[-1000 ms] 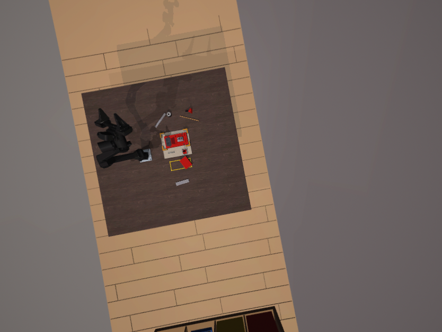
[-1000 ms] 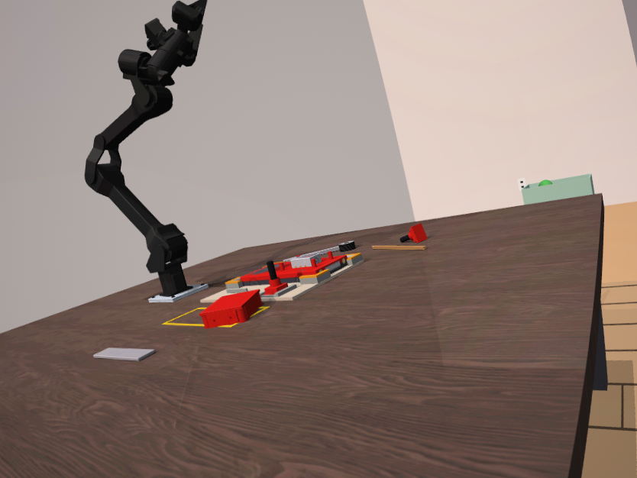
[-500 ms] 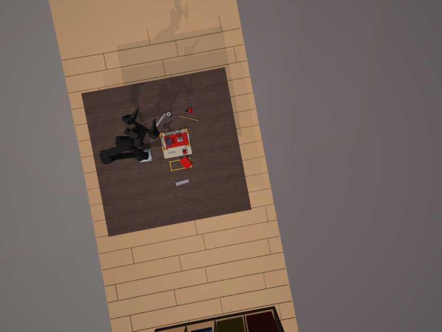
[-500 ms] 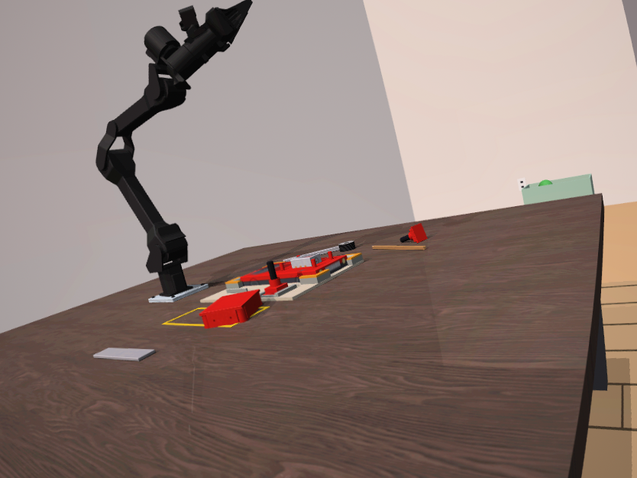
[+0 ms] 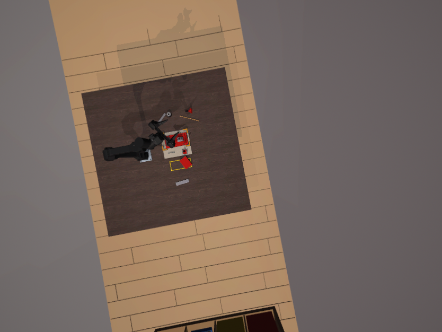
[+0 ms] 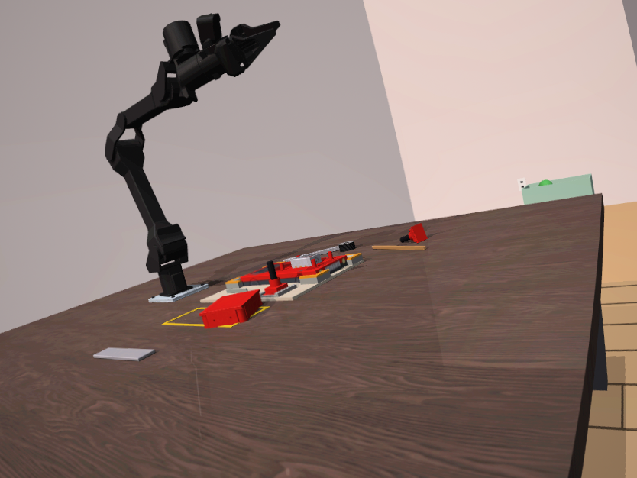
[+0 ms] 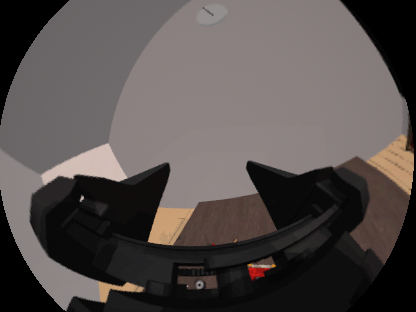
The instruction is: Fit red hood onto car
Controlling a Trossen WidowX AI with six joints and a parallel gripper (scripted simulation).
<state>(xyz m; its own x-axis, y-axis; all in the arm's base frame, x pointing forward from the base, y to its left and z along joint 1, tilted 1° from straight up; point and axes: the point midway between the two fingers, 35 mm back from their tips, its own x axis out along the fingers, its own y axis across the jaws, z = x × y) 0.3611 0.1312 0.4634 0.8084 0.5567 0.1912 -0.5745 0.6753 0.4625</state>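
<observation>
The red hood lies roof up on the table, turned askew across the right part of a yellow outline. The red chassis sits in the pale jig, with the grey engine block on its deck. Short red pegs stand near the engine; not all four can be made out. My gripper is open and empty, high above the table. From above, one finger overlaps the chassis.
A red stand with a black post is on the jig plate, close to the hood. A grey flat bar lies nearer the front. Behind the jig are a wheel, a wooden stick and a red piece.
</observation>
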